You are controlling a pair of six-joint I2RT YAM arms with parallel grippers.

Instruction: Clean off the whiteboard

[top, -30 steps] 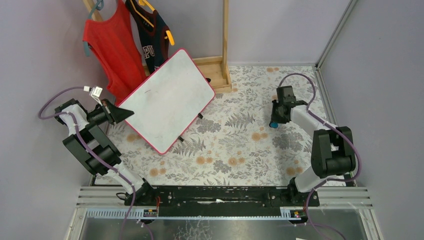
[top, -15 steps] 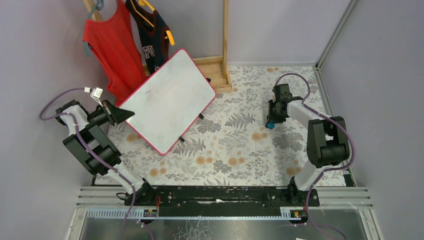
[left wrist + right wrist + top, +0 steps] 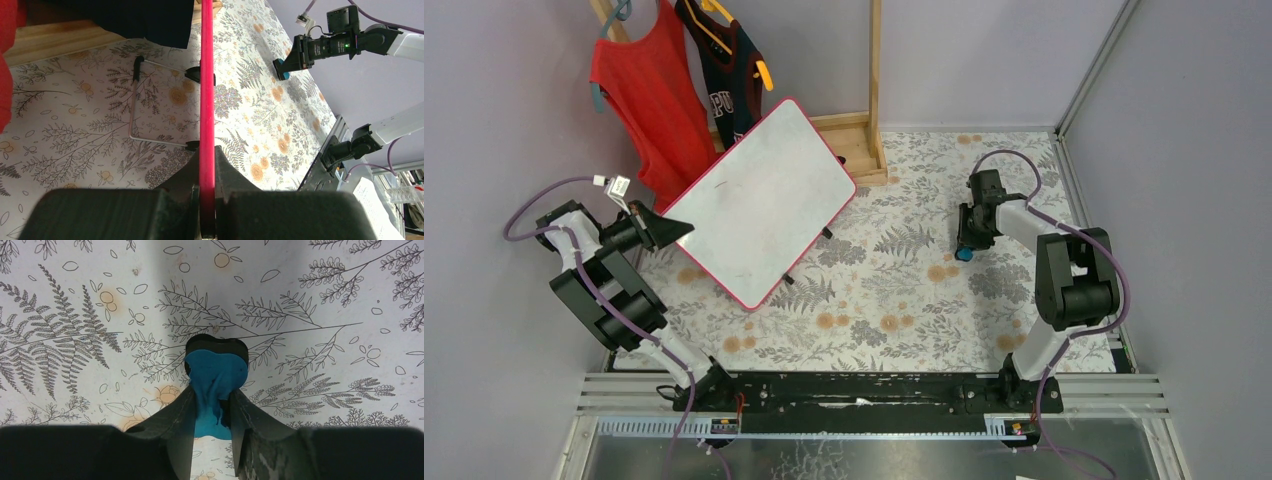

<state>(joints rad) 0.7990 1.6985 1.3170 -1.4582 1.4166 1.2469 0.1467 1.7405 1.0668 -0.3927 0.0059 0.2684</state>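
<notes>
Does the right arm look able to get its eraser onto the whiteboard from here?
Probably yes: only bare floral cloth lies between the right end effector, letting go of the blue eraser, and the whiteboard.

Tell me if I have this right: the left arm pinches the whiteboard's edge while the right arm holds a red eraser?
Not quite: the eraser the right gripper is letting go of is blue, as the right wrist view shows. The left gripper does pinch the edge of the whiteboard.

whiteboard (image 3: pixel 764 200): you see a smooth white face and a glossy pink-red rim
eraser (image 3: pixel 216 372): matt blue body, black pad
table cover (image 3: pixel 894 300): matt floral print
rack (image 3: pixel 875 70): bare wood
</notes>
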